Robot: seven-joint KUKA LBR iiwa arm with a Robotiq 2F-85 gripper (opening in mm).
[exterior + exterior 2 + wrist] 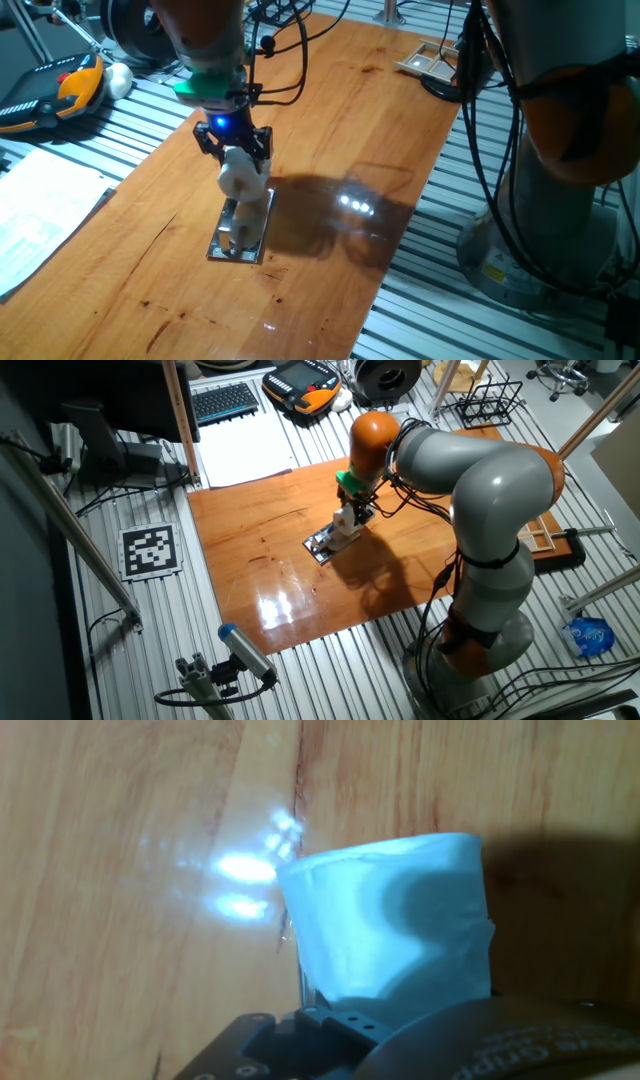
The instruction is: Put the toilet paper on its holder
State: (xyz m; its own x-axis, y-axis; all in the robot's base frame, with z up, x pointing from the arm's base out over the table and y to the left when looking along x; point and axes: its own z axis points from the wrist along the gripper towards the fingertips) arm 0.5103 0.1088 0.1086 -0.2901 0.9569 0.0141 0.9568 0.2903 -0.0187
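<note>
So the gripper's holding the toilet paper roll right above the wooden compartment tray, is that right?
Not quite. The gripper does hold the toilet paper, but it hangs above the shiny metal holder, not the wooden tray, which sits far off at the table's end. One fixed view shows this.

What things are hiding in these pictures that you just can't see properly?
- The holder's peg: in one fixed view the toilet paper covers it, so whether the roll is on it is unclear.
- The tool's fingertips: in the hand view the toilet paper and the tool's dark body block them.
- The holder in the other fixed view: too small for detail.
- The wooden tray: partly hidden behind cables.
</note>
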